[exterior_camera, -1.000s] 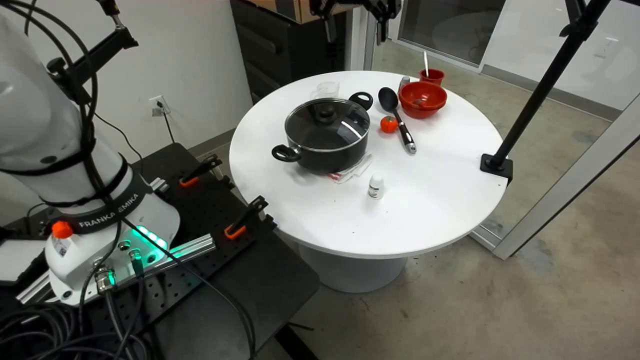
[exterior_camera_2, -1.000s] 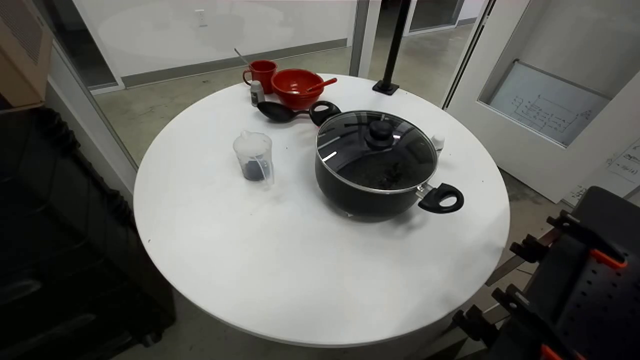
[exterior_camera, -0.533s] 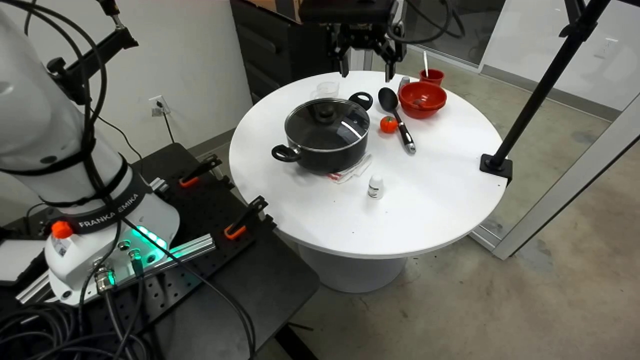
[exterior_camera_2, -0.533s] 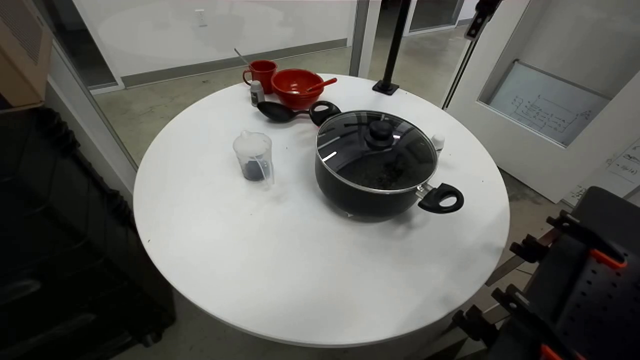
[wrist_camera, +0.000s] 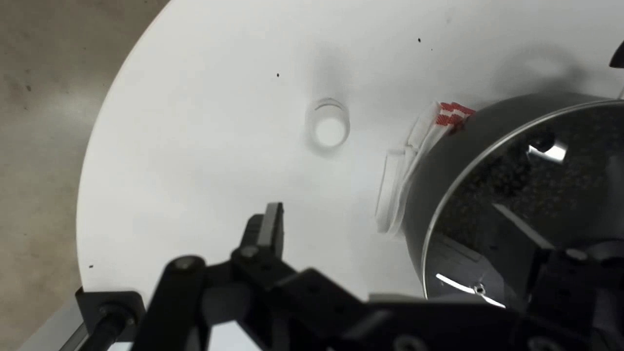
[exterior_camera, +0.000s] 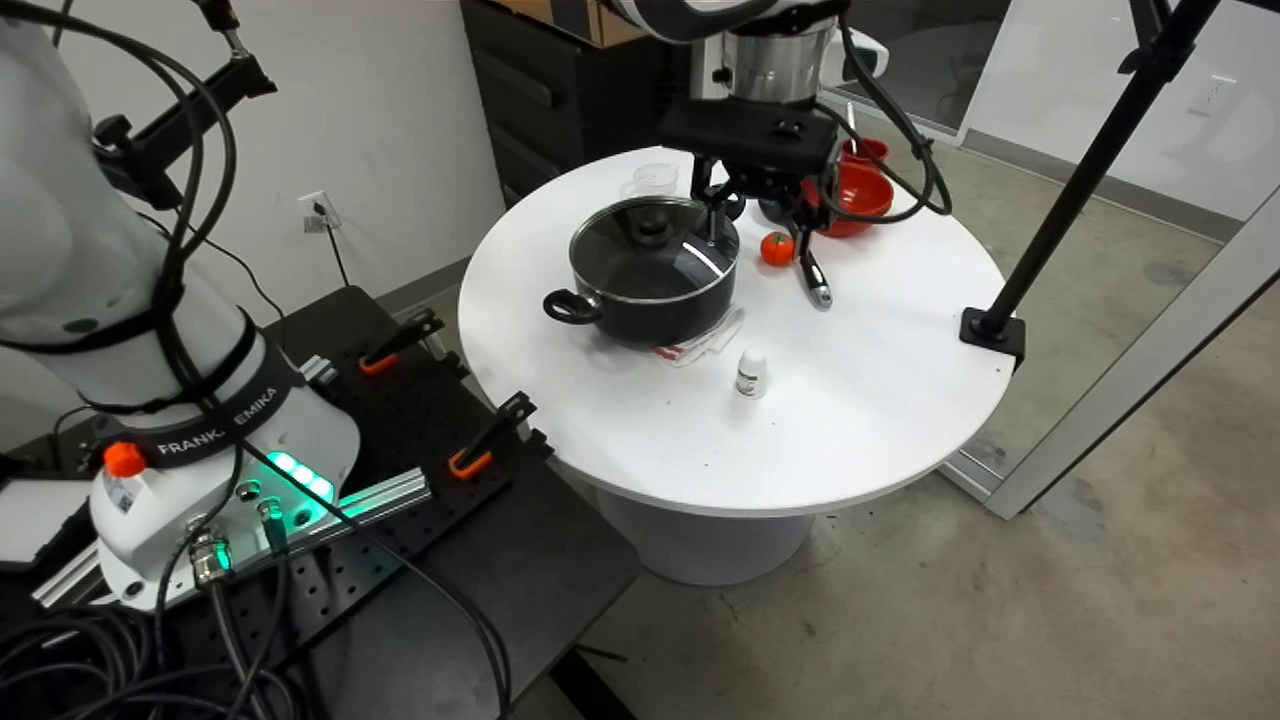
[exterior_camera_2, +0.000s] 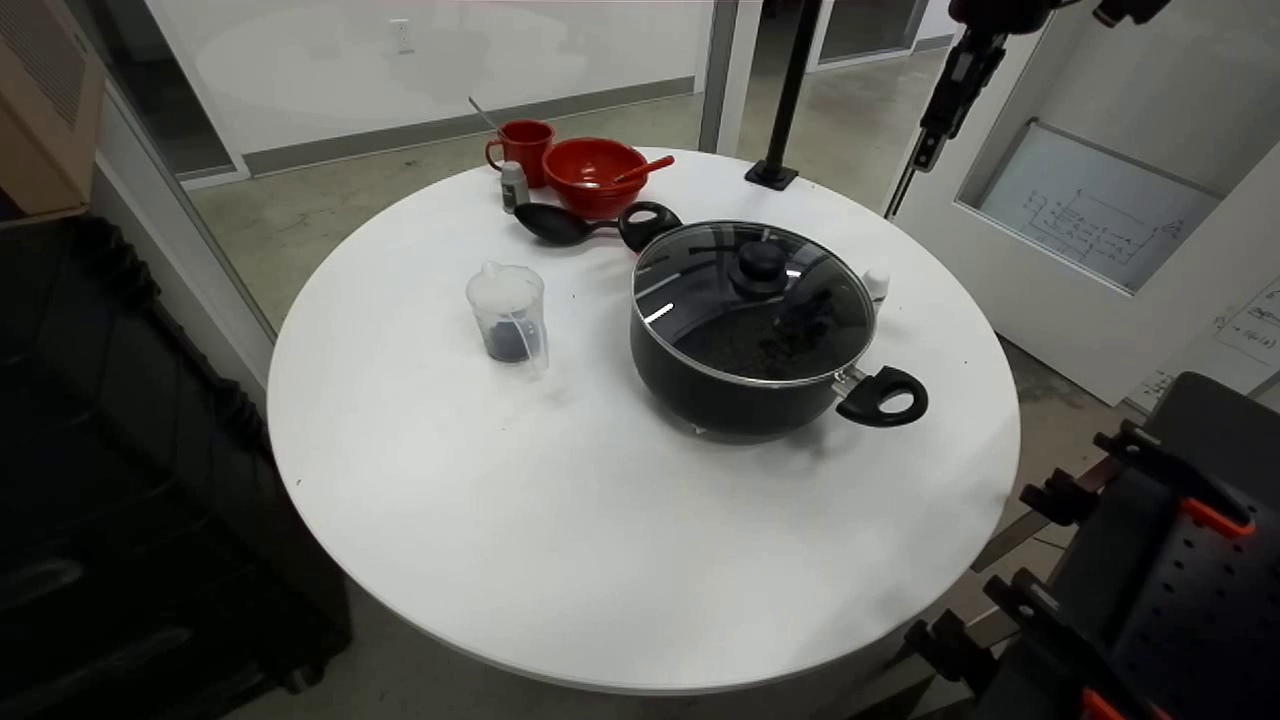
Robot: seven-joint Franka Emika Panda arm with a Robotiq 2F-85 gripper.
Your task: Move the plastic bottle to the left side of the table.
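The plastic bottle point(exterior_camera: 751, 374) is small, whitish and upright on the round white table point(exterior_camera: 850, 445), towards its front in an exterior view. In an exterior view the pot hides most of it and its white top point(exterior_camera_2: 876, 284) shows. In the wrist view the bottle point(wrist_camera: 329, 126) is seen from above, ahead of the fingers. My gripper point(exterior_camera: 758, 235) is open and empty in the air above the table, behind the bottle. It also shows side-on in an exterior view point(exterior_camera_2: 927, 150). In the wrist view my gripper point(wrist_camera: 407, 212) has its jaws wide apart, one over the pot's lid.
A black lidded pot point(exterior_camera: 625, 265) stands beside the bottle on a red-and-white cloth point(exterior_camera: 712, 343). A tomato point(exterior_camera: 777, 249), black ladle point(exterior_camera: 816, 282), red bowl point(exterior_camera: 868, 192), red mug point(exterior_camera_2: 527, 150), grey bottle point(exterior_camera_2: 514, 187) and clear cup point(exterior_camera_2: 507, 300) stand behind. A black pole point(exterior_camera: 1060, 190) is clamped at the edge.
My gripper has come down into view from above and moved nearer to the bottle, jaws staying open. The bottle and the other things on the table have not moved.
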